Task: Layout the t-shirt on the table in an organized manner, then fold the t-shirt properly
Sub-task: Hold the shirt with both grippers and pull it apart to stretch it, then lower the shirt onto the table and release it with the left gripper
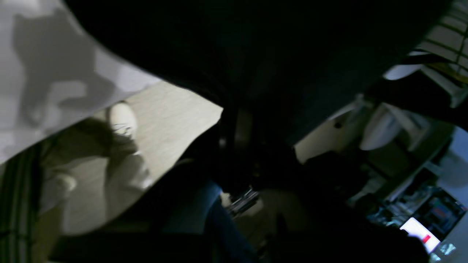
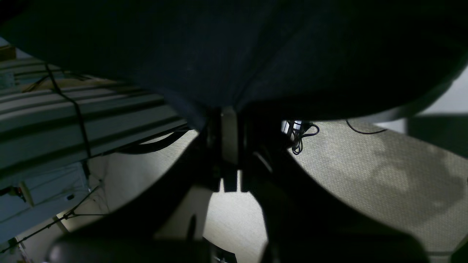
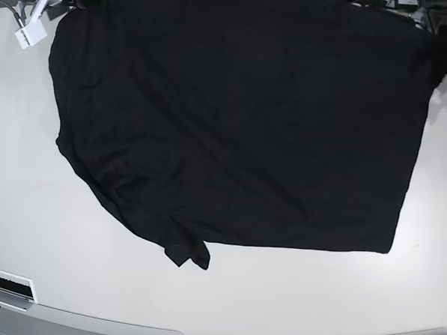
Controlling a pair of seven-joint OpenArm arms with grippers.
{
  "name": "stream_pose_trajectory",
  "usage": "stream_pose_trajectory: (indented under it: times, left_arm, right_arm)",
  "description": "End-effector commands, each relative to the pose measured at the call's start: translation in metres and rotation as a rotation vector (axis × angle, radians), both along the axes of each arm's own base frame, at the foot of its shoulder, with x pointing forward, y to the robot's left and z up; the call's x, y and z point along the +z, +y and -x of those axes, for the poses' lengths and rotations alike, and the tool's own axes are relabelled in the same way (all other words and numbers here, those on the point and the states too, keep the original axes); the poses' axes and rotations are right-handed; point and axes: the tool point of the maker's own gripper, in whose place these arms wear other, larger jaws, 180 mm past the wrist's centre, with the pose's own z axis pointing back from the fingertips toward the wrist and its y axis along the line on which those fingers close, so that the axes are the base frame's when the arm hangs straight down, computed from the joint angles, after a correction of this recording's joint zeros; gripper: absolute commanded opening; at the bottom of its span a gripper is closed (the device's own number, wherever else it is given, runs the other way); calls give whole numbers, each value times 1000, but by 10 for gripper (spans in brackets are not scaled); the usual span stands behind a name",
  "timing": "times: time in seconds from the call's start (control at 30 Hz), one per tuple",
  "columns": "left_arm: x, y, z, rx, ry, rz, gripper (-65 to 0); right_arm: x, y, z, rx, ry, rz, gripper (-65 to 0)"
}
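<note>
1. The counter (image 3: 224, 303) is the biggest thing. It is white and shiny, and there is one of it. It carries the shirt and goes well past the shirt on the near side

2. The t-shirt (image 3: 241, 123) comes next. There is one, plain black. It is spread wide, with its far edge pulled up to the two sets of jaws at the far corners. I think it is held by two corners so the cloth stretches flat and the wrinkles pull out. One small bit near the front, low on the left of the base view, is bunched up

3. There are two grippers. The right gripper (image 2: 229, 120) has its jaws pressed together on the t-shirt (image 2: 234, 54), and the cloth fans out from the jaws

4. The left gripper (image 1: 237, 117) is dark and hard to see, but its jaws look closed on the t-shirt (image 1: 256, 44) too, with the cloth hanging right at them

5. I think the spreading step is almost done. The folding has not begun
</note>
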Motion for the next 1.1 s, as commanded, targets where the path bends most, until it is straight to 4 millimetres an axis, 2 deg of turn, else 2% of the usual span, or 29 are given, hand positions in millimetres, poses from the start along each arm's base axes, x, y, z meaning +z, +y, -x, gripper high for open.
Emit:
stream_pose_trajectory:
  times: [0.0, 0.1, 0.23, 0.47, 0.63, 0.83, 1.07]
  left_arm:
    - [9, 6, -6, -17, -11, -18, -650]
    - [8, 6, -4, -7, -1, -18, -650]
    - [3, 6, 11, -3, 42, -20, -650]
    - [5, 8, 9, -4, 36, -26, -650]
    - [10, 7, -9, 1, -19, -20, -650]
    - [13, -7, -38, 2, -123, 31, -650]
    - [7, -19, -42, 17, -148, 72, -650]
  right_arm:
    - [6, 0, -3, 10, -24, -3, -650]
    - [6, 0, -3, 11, -23, -2, -650]
    - [6, 0, -3, 10, -23, -3, -650]
    - [11, 4, -8, -1, -50, -35, -650]
    - [13, 4, -15, -22, -82, -44, -650]
    - [12, -2, -31, -30, -128, -6, -650]
    - [17, -5, -54, -32, -192, 11, -650]
